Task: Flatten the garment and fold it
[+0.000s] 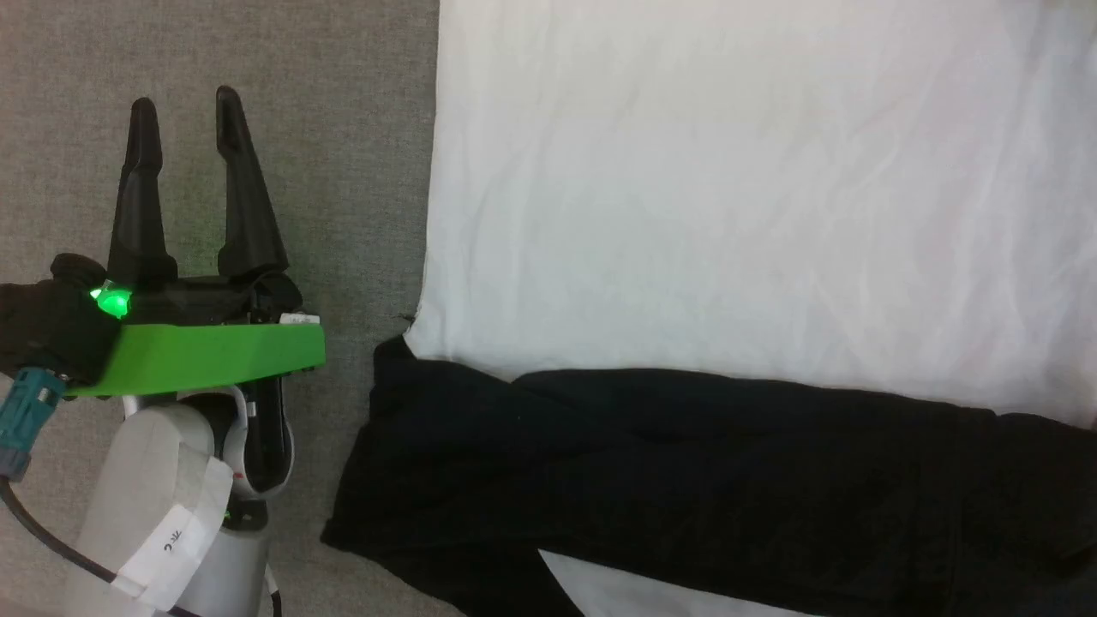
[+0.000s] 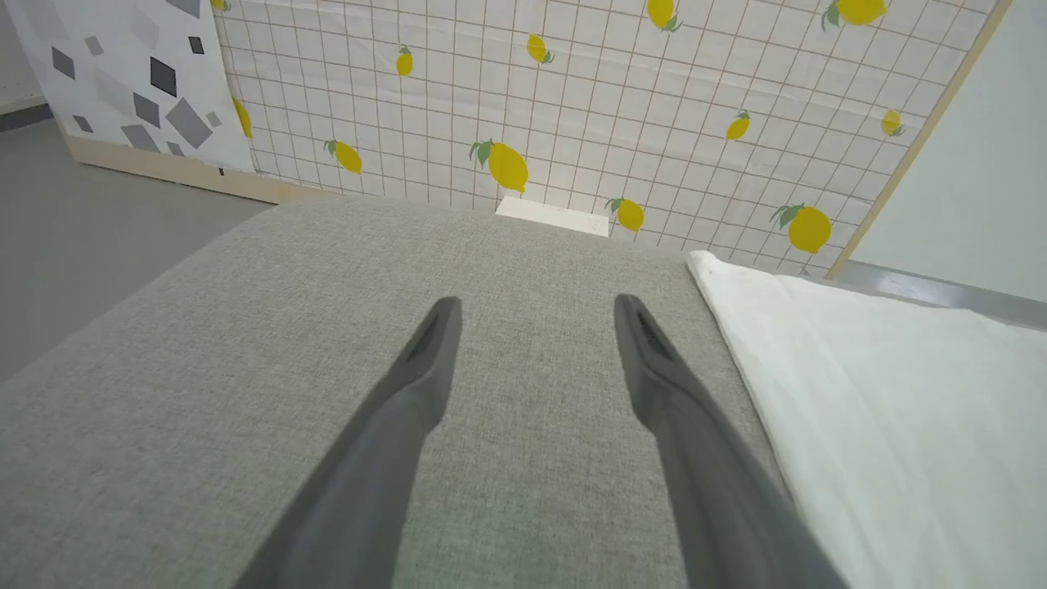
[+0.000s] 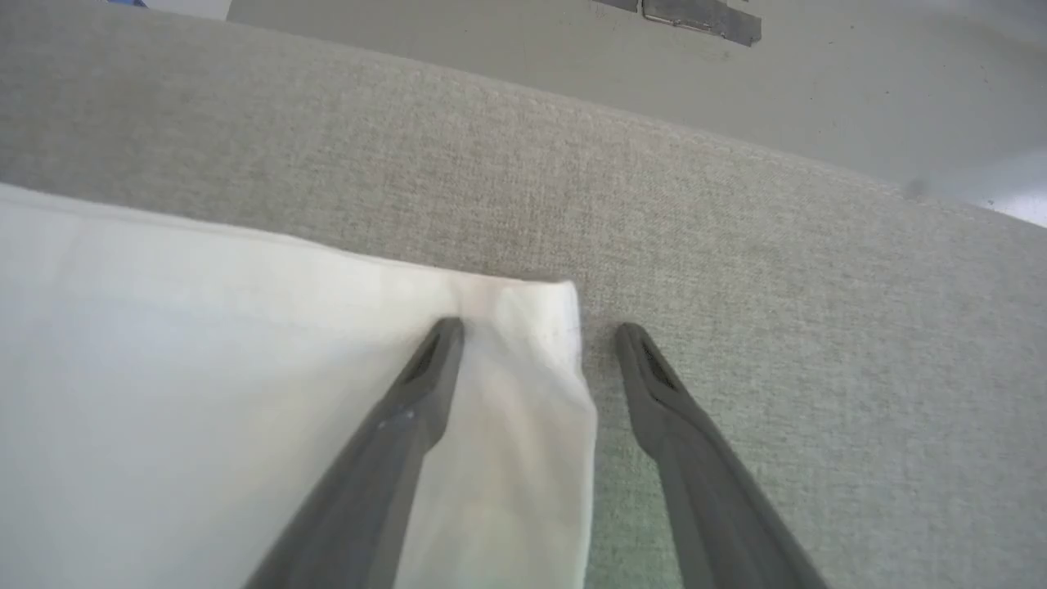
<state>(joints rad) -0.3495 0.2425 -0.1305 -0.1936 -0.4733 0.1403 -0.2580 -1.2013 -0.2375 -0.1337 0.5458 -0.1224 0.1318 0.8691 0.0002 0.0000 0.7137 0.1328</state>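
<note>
Beside the garment (image 1: pixel 728 197) on grey upholstery (image 1: pixel 343 128), left pincer (image 1: pixel 185 101) gapes empty; right pincer (image 3: pixel 537 329), likewise agape, straddles its corner.

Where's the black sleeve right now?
Head view: the black sleeve lies across the bottom, over the white body, right of the left gripper.

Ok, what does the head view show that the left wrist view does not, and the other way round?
Head view: the black sleeve of the garment, lying across below its white body, and the green cover behind the left gripper.
Left wrist view: a wall panel with lemons, a panel with grey diamonds and the floor.
Both: the left gripper, open, over the grey fabric surface, apart from the garment's white edge to its right.
</note>
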